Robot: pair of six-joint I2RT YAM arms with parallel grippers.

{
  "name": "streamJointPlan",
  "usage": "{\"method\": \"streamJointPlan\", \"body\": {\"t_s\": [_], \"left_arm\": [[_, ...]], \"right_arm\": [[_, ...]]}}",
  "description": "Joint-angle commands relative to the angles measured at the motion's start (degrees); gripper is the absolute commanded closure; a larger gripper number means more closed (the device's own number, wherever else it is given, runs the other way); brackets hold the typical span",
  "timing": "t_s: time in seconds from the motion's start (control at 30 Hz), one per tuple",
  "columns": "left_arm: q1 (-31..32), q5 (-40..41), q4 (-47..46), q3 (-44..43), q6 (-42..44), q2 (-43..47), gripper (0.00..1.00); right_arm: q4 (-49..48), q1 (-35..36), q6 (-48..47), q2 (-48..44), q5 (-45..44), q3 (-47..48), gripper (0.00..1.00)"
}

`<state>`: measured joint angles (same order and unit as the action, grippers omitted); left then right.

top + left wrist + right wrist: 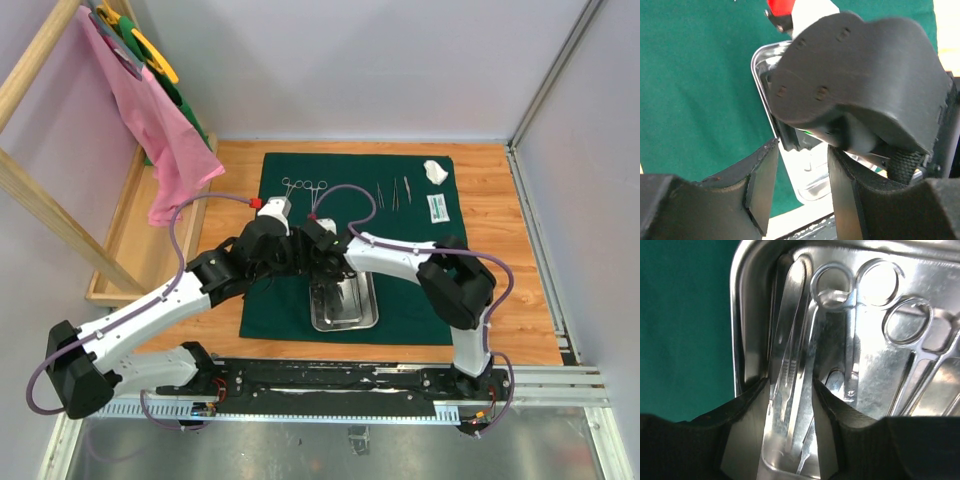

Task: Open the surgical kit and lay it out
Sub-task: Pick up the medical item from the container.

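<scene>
The dark green cloth wrap (pixel 410 300) lies spread flat on the table. On its far part lie two ring-handled forceps (pixel 303 187), thin tweezers (pixel 396 192), a white gauze wad (pixel 436 171) and a small white packet (pixel 438 207). The steel tray (pixel 345 318) sits near the cloth's front edge. My right gripper (pixel 320 252) is open inside the tray (pixel 740 315); in the right wrist view (pixel 791 390) it straddles thin steel instruments (pixel 792 340), beside ring-handled forceps (pixel 910 330). My left gripper (pixel 288 250) is open and empty in the left wrist view (pixel 802 165), close beside the right one above the tray (pixel 757 70).
A wooden rack (pixel 40 200) with a pink cloth (pixel 160 140) and green and yellow items hanging on it stands at the left, over a wooden tray (pixel 140 235). White walls close the back and right. A metal rail (pixel 400 380) runs along the front edge.
</scene>
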<state>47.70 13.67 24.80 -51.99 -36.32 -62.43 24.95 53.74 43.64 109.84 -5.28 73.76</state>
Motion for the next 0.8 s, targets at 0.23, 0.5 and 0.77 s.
{"method": "streamJointPlan", "body": {"t_s": [0.23, 0.5, 0.77], "left_arm": [[-0.4, -1.1, -1.8, 1.7, 0.1, 2.1, 0.52], [-0.7, -0.8, -1.4, 1.5, 0.3, 2.7, 0.52], [-0.9, 0.2, 0.2, 0.9, 0.5, 3.4, 0.52]], "right_arm": [[11.2, 2.9, -3.4, 17.5, -9.3, 1.5, 0.69], [8.6, 0.8, -5.1, 13.9, -8.9, -3.8, 0.89], [7.3, 1.1, -7.6, 7.1, -7.7, -4.5, 0.99]]}}
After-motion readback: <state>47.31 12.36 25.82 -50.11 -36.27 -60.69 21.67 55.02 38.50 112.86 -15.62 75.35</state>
